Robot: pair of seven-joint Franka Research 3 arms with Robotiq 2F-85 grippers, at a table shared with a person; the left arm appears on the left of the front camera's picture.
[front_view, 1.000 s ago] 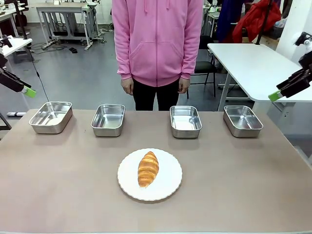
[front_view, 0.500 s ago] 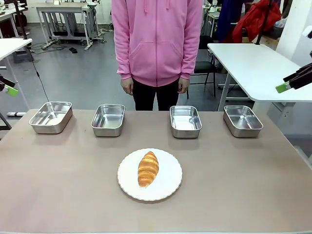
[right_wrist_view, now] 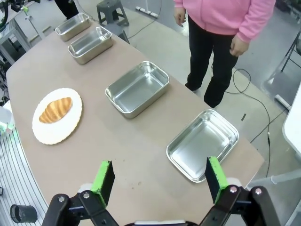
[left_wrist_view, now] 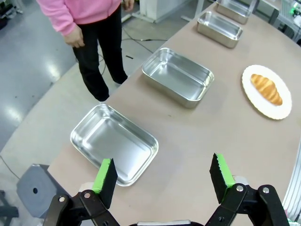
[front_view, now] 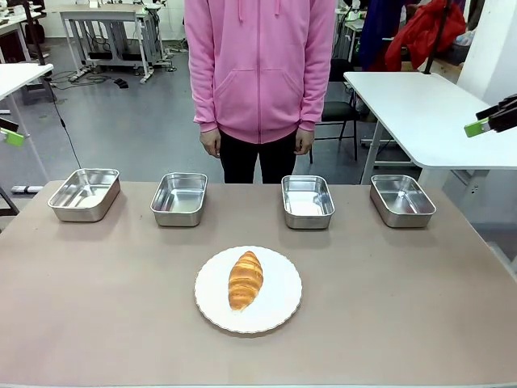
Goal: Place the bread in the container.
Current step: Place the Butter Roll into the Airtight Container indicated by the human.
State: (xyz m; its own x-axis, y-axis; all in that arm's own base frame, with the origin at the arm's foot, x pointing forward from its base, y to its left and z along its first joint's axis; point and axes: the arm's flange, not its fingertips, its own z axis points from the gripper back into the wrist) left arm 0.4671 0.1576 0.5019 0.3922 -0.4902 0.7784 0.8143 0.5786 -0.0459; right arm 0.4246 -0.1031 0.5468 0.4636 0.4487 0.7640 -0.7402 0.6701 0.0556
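Note:
The bread (front_view: 245, 280), a golden ridged roll, lies on a round white plate (front_view: 279, 309) at the table's middle front. Several steel pans stand in a row behind it; which one is the container I cannot tell. My left gripper (front_view: 10, 135) hangs high off the table's left end, open, above the leftmost pan (left_wrist_view: 114, 143) in its wrist view (left_wrist_view: 163, 181). My right gripper (front_view: 487, 123) hangs high off the right end, open (right_wrist_view: 159, 181), over the rightmost pan (right_wrist_view: 202, 143). The bread (left_wrist_view: 266, 88) (right_wrist_view: 55, 110) lies far from both.
A person in a pink hoodie (front_view: 260, 73) stands at the far side behind the pans, hands down by the hips. The inner pans (front_view: 179, 198) (front_view: 307, 200) flank the middle. The brown table (front_view: 388, 315) has bare room around the plate. A white table (front_view: 420, 105) stands at back right.
Both grippers have drawn up and outward, the left toward the picture's left edge and the right toward the right edge. Bread, plate, pans and person have not moved.

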